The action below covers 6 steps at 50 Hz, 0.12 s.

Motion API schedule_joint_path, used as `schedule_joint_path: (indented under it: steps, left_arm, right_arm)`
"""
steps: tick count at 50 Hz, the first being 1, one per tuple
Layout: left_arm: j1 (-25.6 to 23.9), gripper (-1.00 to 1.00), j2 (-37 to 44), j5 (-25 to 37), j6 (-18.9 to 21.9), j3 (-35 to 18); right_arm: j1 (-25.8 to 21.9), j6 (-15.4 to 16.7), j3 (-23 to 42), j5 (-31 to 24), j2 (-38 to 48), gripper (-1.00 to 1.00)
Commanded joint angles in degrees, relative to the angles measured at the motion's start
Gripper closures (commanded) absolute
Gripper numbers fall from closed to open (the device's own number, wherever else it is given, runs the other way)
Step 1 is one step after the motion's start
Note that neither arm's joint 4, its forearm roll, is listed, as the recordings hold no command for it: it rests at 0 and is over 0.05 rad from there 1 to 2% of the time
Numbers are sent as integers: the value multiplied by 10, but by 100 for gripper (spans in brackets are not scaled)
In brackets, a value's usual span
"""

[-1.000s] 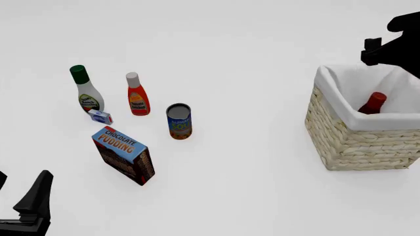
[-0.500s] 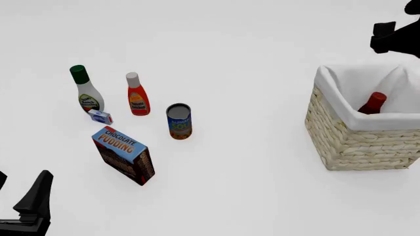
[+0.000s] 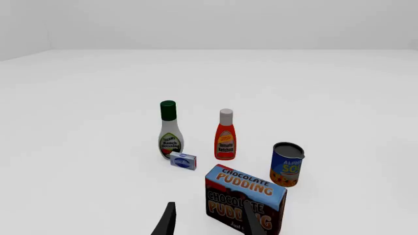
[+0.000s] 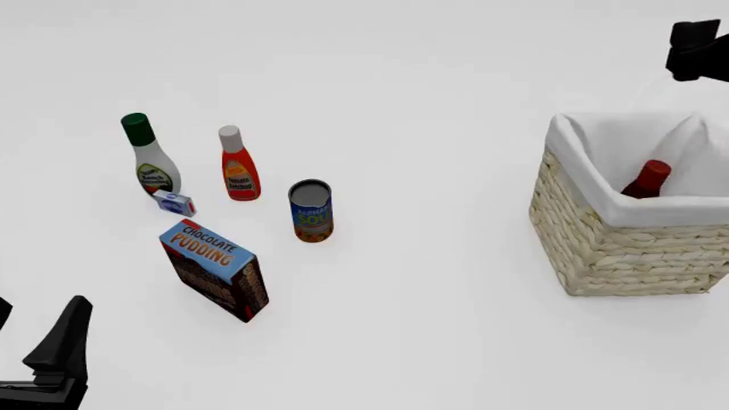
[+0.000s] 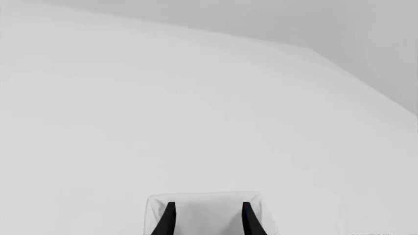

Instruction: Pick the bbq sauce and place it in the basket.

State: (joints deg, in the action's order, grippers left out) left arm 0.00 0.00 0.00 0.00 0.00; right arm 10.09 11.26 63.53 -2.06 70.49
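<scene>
The bbq sauce (image 4: 647, 179), a dark red-brown bottle with a red cap, leans inside the basket (image 4: 621, 248), a tan wicker box with a white lining at the right. My right gripper (image 4: 692, 49) is above and beyond the basket at the top right edge, apart from the bottle. In the right wrist view the gripper (image 5: 207, 223) is open and empty, with the basket's white lining (image 5: 196, 198) below it. My left gripper (image 4: 32, 333) is at the near left corner, and in the left wrist view it (image 3: 209, 226) is open and empty.
On the left stand a white bottle with a green cap (image 4: 150, 158), an orange-red bottle with a white cap (image 4: 238, 166), a small blue box (image 4: 173, 203), a can (image 4: 310, 210) and a chocolate pudding box (image 4: 217, 269).
My right gripper has risen and moved right, away from the basket's far rim. The bbq sauce stays in the basket. The left arm has not moved.
</scene>
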Motion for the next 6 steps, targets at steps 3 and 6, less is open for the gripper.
schedule_joint_path:
  steps: [3,6]
  left_arm:
    - [0,-100,0,0,0,0]
    - [0,-100,0,0,0,0]
  right_arm:
    - [2,-8,-9,-7,-25,-100]
    - [3,-8,-11,-8,-28,-100]
